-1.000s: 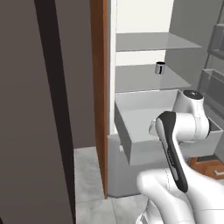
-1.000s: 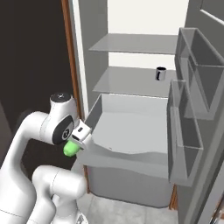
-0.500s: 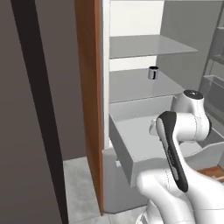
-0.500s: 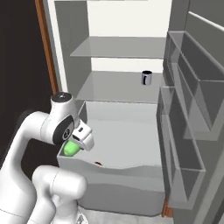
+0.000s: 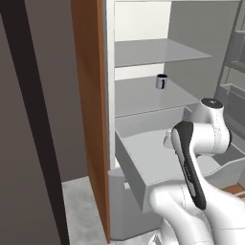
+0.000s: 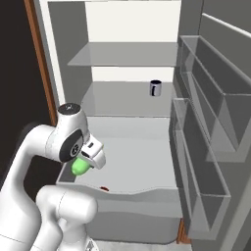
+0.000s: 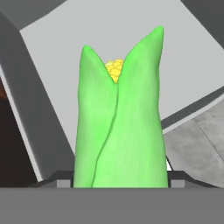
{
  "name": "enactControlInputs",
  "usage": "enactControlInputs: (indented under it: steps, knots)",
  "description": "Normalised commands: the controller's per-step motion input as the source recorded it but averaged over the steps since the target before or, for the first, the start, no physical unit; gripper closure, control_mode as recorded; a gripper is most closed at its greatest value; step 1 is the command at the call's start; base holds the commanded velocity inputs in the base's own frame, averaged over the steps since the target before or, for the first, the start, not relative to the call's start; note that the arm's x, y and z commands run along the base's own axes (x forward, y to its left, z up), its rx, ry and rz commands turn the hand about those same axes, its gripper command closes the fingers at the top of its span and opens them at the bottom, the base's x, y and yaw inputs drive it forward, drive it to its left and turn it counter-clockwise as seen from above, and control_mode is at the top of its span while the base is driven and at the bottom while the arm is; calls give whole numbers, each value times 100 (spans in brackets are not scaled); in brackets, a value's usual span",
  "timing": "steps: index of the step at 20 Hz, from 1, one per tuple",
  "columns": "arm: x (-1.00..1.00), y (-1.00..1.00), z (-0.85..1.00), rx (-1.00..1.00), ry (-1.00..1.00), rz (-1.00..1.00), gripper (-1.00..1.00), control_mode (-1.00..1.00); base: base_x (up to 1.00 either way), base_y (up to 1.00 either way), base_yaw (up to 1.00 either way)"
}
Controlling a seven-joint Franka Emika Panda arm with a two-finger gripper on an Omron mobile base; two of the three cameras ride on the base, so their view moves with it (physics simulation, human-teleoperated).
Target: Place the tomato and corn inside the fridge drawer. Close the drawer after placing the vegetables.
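1. Ear of corn in bright green husk, yellow kernels showing at the tip [image 7: 120, 118]: clamped at its lower end in the two-finger gripper [image 6: 90, 158], husk tip pointing away from the hand; seen in the right base view as a green lump [image 6: 79, 167] under the white hand. Fingers visible on either side of the husk; closed on the ear as far as its thickness allows.
2. Wide, shallow light-grey fridge drawer [image 6: 162, 193]: pulled well out of the cabinet, open top facing up, plain front wall toward the base [image 5: 131, 173]. Left open, presumably, to receive the vegetables from above.
3. Small glossy red tomato [image 6: 104, 188]: a small red spot low inside the drawer, just behind the front wall near its left end; too small for detail.
4. Position of the corn: held above the left front corner of the drawer, apart from the floor, over or just inside the rim; drawer floor visible beyond the husk in the hand view.
5. White arm with dark joints [image 5: 194, 158]: folded tightly, elbow raised, wrist bent down and forward toward the drawer.
6. Small dark cup [image 6: 155, 88]: standing on the flat grey shelf [image 5: 143, 95] above the drawer, well apart from the gripper.
7. Judged stage: corn carried for release into the drawer; closing not yet done.
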Motion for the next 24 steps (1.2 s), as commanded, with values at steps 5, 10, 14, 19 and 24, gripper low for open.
enactControlInputs:
  steps: [5,10,14,19,24]
  knots:
    - [15,-2,-6,0,8,-5,100,-100,15,1,-7]
    - [61,-17,-25,0,22,-10,100,-100,0,0,0]
    - [75,-38,-24,2,20,-5,100,-100,0,0,0]
    - [48,-41,-40,2,17,-4,100,-100,0,0,0]
    - [38,-25,-48,0,14,-4,100,-100,0,0,0]
